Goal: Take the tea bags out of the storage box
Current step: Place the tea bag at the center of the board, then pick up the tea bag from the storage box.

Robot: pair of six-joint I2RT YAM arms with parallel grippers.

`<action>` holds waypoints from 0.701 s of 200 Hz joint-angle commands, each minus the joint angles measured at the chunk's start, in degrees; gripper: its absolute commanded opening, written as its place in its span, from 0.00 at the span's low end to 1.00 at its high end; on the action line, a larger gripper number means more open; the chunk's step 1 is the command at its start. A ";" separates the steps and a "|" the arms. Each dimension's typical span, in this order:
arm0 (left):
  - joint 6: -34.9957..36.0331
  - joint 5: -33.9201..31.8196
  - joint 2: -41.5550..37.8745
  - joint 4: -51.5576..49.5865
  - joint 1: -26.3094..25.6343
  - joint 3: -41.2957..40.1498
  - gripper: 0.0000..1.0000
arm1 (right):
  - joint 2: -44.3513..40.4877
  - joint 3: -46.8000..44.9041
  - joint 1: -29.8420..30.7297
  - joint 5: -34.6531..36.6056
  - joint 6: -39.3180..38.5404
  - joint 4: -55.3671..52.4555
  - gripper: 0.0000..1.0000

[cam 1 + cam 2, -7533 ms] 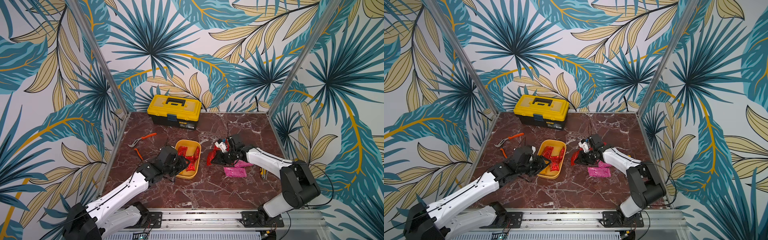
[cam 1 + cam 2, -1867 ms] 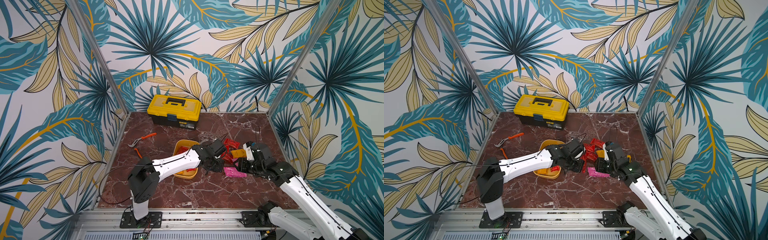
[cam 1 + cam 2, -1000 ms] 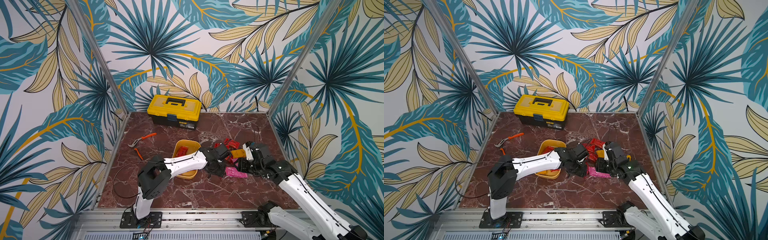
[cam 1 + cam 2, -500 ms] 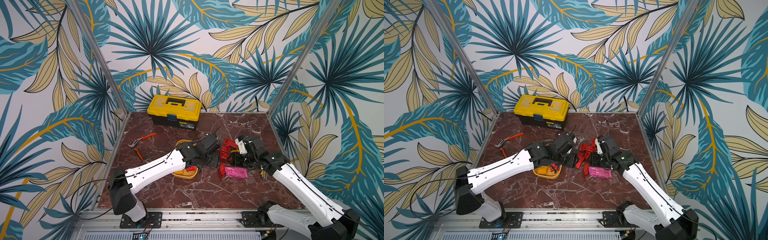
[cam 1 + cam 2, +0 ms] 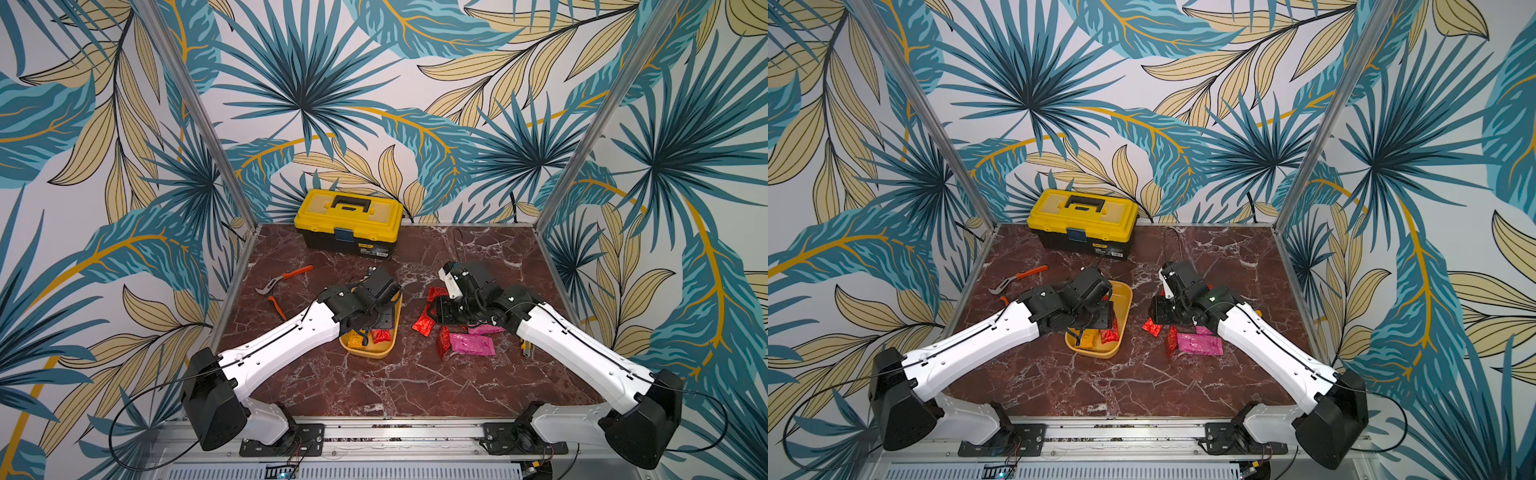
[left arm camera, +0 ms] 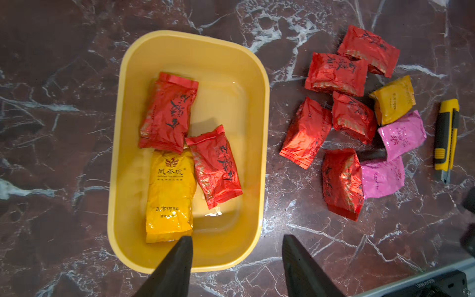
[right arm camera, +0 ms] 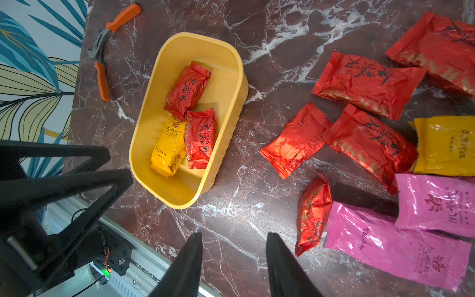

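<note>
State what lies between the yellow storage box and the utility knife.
Loose tea bags, red, orange and pink, lie between the storage box and utility knife, seen in the left wrist view.

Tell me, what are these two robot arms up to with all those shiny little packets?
They are emptying tea packets out of the yellow tub. Three lie inside it, two red and one orange; eight others lie on the table beside it. The left tool hovers over the tub, open and empty. The right tool hangs open above the table, holding nothing.
</note>
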 commanded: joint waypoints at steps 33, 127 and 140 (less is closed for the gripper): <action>2.93 0.04 8.16 -0.06 3.87 0.25 0.61 | 1.45 1.71 1.17 1.19 0.08 0.91 0.47; 2.21 1.24 19.08 2.48 6.16 4.70 0.32 | -0.40 -2.70 1.44 1.98 -0.44 0.80 0.46; 1.31 1.36 19.49 3.18 6.42 4.57 0.28 | -0.50 -2.84 1.37 1.98 -0.47 0.84 0.46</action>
